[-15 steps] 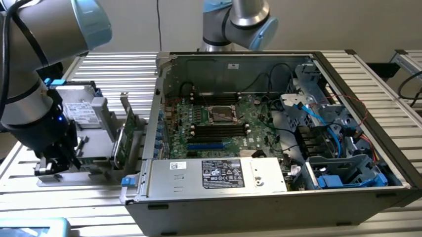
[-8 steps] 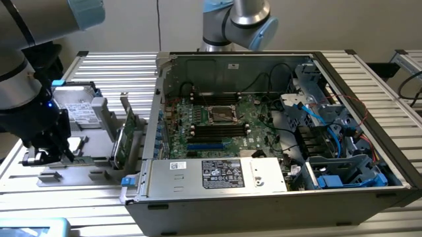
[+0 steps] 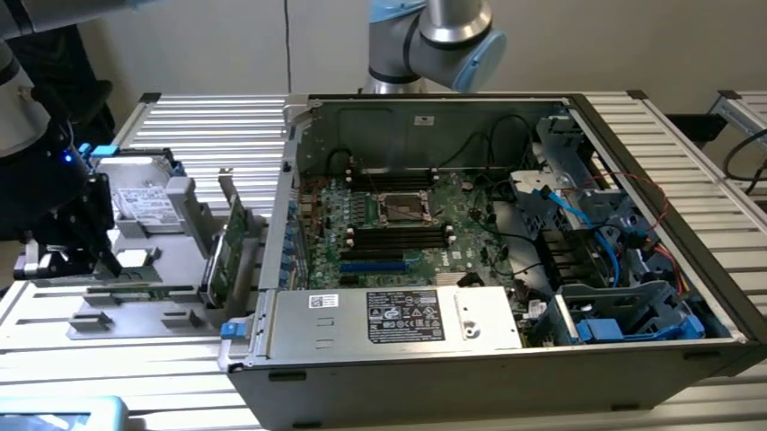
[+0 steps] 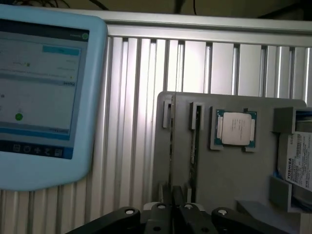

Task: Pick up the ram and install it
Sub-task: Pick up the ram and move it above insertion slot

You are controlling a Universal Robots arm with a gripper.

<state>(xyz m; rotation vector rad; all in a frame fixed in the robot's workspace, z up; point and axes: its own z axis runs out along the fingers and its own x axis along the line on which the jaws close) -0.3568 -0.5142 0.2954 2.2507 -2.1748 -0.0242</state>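
The ram [image 4: 171,146] is held on edge above the grey holder tray [image 4: 234,180], seen as a thin green-dark line running away from my fingers. My gripper [image 4: 171,191] holds it around its middle, fingers pressed close together on either side of the stick. In the exterior view the gripper [image 3: 106,262] sits low over the tray [image 3: 132,314] at that view's left. A second dark stick [image 4: 195,139] lies in the neighbouring slot. The open computer case [image 3: 671,224] shows its black memory slots [image 3: 396,235] on the motherboard.
A processor [image 4: 235,128] and a hard drive [image 4: 300,161] rest in the same tray. A wide green expansion card [image 3: 233,238] stands between tray and case. A light-blue touch pendant [image 4: 44,92] lies on the ribbed aluminium table [image 4: 136,122]. Cables and a blue drive cage [image 3: 623,314] crowd the case.
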